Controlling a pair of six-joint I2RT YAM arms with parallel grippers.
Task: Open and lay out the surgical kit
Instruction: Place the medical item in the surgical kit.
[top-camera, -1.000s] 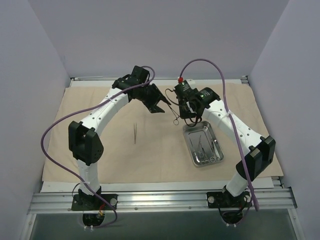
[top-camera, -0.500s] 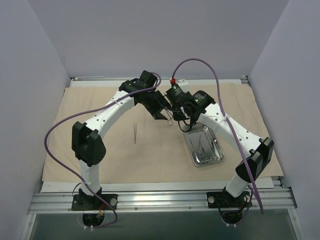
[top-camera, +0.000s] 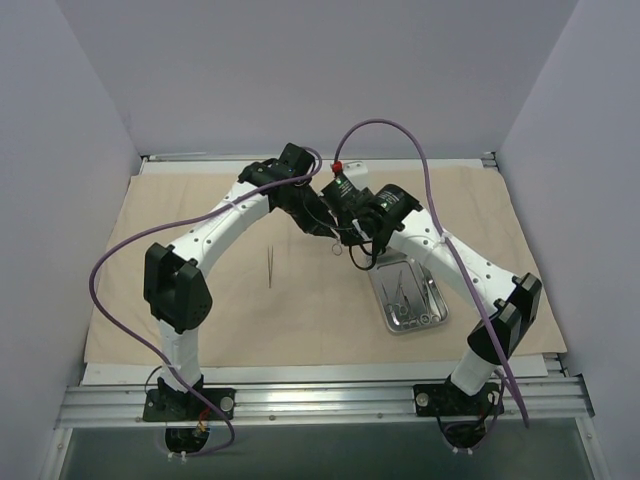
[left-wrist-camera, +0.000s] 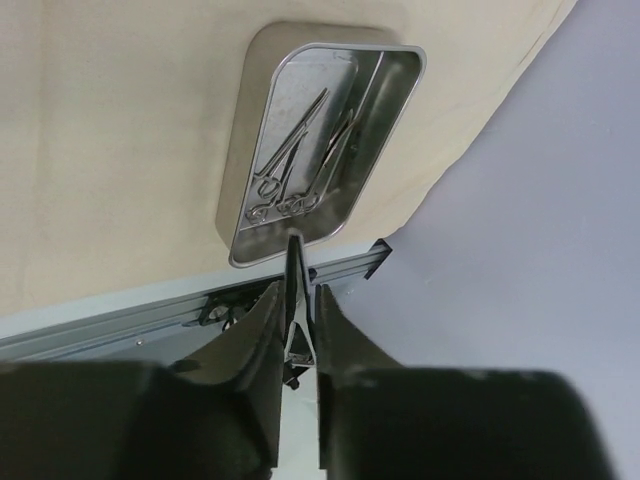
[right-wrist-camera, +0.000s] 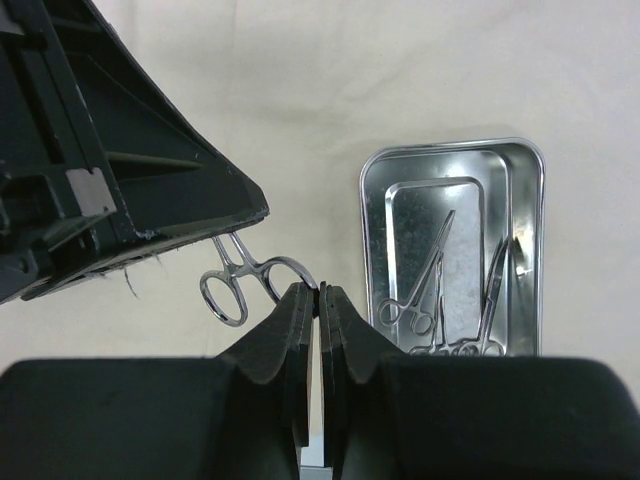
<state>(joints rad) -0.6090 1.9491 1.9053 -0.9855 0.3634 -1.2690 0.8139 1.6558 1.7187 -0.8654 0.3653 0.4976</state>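
Now the forceps (right-wrist-camera: 237, 260) hang in the air over the cloth (top-camera: 300, 310), caught between the two hands in what looks like a hand-over. The right hand (right-wrist-camera: 318, 297) has its fingers pressed together on one ring of the handle. The left hand (left-wrist-camera: 296, 292) has come in from ten o'clock in the overhead view, and its fingers sit narrowly on either side of the thin shank. From its wrist view I cannot tell whether they bite the metal or only flank it.

To do this step well, I judge that the right hand should not let go until the left hand's fingers are plainly pressed on the shank. The steel is slim and smooth, and a half-made grip could let it pivot or slip out. The left hand should take the shank square across its pads. The right hand should then part just enough to free the ring and draw back toward four o'clock, without dragging the loop along.

The tray (right-wrist-camera: 528, 160) lies on the cloth at four o'clock from the meeting point, and the remaining forceps (right-wrist-camera: 430, 270) are inside it. A pair of tweezers (top-camera: 270, 265) is already laid out at eight o'clock. The bare cloth beside them looks like the sensible spot for this piece, set down parallel to them and not touching them.
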